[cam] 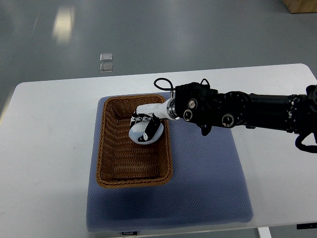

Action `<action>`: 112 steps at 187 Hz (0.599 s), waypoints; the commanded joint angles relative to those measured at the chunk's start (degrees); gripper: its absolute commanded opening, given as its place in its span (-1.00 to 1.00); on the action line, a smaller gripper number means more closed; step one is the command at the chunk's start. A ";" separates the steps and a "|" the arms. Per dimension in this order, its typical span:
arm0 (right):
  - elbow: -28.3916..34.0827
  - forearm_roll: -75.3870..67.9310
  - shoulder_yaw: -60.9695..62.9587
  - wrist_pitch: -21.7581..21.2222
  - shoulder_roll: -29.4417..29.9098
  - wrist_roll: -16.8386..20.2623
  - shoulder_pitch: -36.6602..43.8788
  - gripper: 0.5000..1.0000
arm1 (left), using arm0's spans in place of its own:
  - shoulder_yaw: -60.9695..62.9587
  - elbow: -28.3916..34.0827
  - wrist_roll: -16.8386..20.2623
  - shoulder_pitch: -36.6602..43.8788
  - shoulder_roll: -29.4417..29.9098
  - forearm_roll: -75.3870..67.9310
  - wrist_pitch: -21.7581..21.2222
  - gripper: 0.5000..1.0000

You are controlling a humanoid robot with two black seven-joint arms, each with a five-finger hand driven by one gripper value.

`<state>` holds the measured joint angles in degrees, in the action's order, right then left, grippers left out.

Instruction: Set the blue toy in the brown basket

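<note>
My right arm [257, 113] comes in from the right edge and stretches nearly level toward the brown basket [111, 163], its dark wrist housing sitting just past the basket's right rim. My right hand [145, 126] hangs over the basket's upper right part, white palm turned down and fingers [142, 119] curled under. Those fingers are around a white, rounded object in the basket.

The light is even and bright, coming from above. A pale glare patch lies on the grey floor [64, 22] at top left. Shadows are soft, and the focus is sharp overall.
</note>
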<state>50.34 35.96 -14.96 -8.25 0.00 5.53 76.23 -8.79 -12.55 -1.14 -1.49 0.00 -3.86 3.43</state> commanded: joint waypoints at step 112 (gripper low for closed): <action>0.55 -2.82 15.32 -2.39 -0.97 -0.16 6.21 0.54 | -0.09 0.16 0.00 0.09 0.00 -0.01 -0.09 1.00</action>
<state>50.86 33.91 -4.21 -10.62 0.00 5.43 82.58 -8.79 -12.39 -1.14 -1.42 0.00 -3.86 3.34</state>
